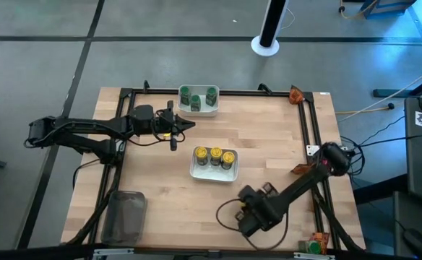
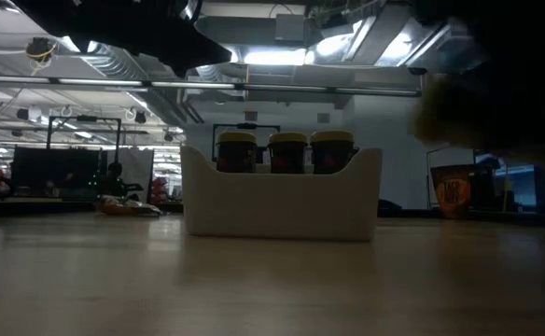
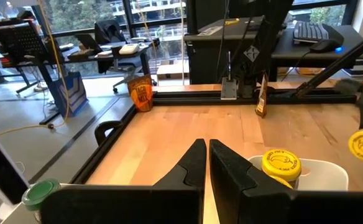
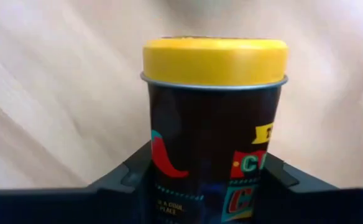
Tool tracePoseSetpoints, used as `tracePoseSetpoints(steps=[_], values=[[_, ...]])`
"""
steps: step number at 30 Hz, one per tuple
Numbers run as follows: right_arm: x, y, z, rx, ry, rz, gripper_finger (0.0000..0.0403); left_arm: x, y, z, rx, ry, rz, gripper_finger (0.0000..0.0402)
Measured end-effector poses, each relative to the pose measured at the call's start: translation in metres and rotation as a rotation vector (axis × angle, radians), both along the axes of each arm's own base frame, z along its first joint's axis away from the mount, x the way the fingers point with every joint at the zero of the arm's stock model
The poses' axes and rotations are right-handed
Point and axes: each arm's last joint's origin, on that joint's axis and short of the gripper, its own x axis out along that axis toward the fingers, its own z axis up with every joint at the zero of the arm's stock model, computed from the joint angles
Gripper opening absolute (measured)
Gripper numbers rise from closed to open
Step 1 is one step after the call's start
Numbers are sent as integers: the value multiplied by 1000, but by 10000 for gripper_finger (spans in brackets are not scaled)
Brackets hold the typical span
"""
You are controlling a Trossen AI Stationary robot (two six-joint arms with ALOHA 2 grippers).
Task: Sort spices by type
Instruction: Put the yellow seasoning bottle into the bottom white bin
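Yellow-capped jar [image 4: 214, 124] stands upright between the right tool's [image 4: 209, 186] fingers, which look closed on it, near the table's [image 1: 269, 137] front edge, presumably bound for the bowl [image 1: 213, 172] of three like jars. The right wrist view shows it best; overhead, the arm mostly hides it. Left tool [image 3: 206, 180], shut and empty, waits by the green jars [image 1: 196, 96].
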Motion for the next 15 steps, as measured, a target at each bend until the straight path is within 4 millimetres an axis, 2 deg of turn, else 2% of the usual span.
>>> tracePoseSetpoints(steps=[3, 7, 15], values=[[9, -14, 17, -137, -106, 92, 170, 1, -3, -1, -3, 6, -14, 8], [20, -31, 29, -302, -185, 193, 170, 2, -13, -1, -5, 11, -60, 8], [52, -51, 36, -404, -268, 357, 170, 4, -33, -3, -8, 32, -147, 8]])
